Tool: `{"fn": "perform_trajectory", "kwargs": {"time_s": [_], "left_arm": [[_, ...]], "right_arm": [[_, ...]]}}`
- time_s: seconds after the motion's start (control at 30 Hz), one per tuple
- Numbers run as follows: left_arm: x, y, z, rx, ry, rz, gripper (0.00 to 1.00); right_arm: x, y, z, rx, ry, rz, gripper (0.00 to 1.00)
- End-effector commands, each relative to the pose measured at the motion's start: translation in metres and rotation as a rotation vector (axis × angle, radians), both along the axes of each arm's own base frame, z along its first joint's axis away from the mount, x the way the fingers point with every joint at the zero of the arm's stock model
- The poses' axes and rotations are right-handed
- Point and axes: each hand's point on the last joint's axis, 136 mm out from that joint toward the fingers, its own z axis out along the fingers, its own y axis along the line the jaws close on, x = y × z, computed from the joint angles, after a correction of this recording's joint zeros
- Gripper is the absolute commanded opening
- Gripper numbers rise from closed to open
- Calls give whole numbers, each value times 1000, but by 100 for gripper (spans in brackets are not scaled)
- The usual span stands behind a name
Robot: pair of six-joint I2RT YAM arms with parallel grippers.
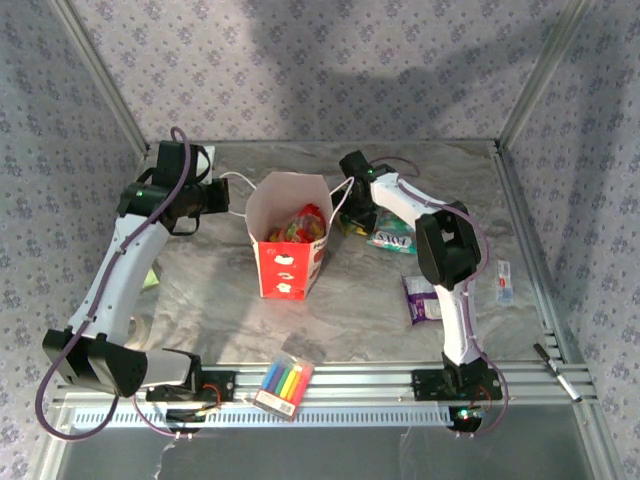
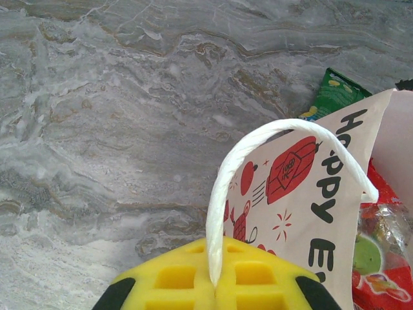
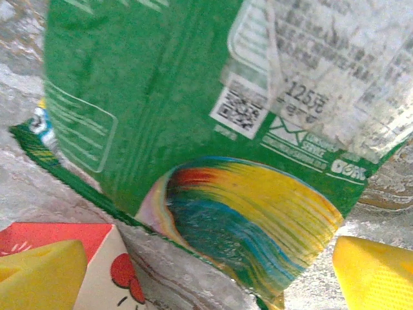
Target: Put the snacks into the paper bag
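Observation:
The paper bag stands upright and open in the middle of the table, with orange and red snacks inside. My left gripper is at its left side, shut on the bag's white string handle. In the left wrist view the pads pinch the string, with the printed bag wall and a red snack to the right. My right gripper hovers open just right of the bag, over the green snack. Its yellow fingers straddle the packet without touching it. A teal-white snack and a purple snack lie further right.
A clear box of coloured markers rests on the front rail. A black pen lies at the right front, and a small white-blue item by the right frame. Metal frame posts and patterned walls enclose the table.

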Motion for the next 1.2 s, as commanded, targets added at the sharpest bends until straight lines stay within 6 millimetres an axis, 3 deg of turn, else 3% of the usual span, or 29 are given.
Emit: {"fn": "perform_trajectory", "kwargs": {"time_s": [0.0,0.67,0.87,1.17], "left_arm": [[1,-2,3,-6,-15,-16,5],[3,-6,7,-31,-10,-21,5],[4,-6,7,-29,-5,-22,5],[5,-8,6,-37,5,-25,5]], "right_arm": [[-6,1,-7,18,28,-14,100],[15,20,-3,147,-71,-21,100],[22,24,5,181,-110,-25,96],[23,25,-3,204,-94,-40,84]]}}
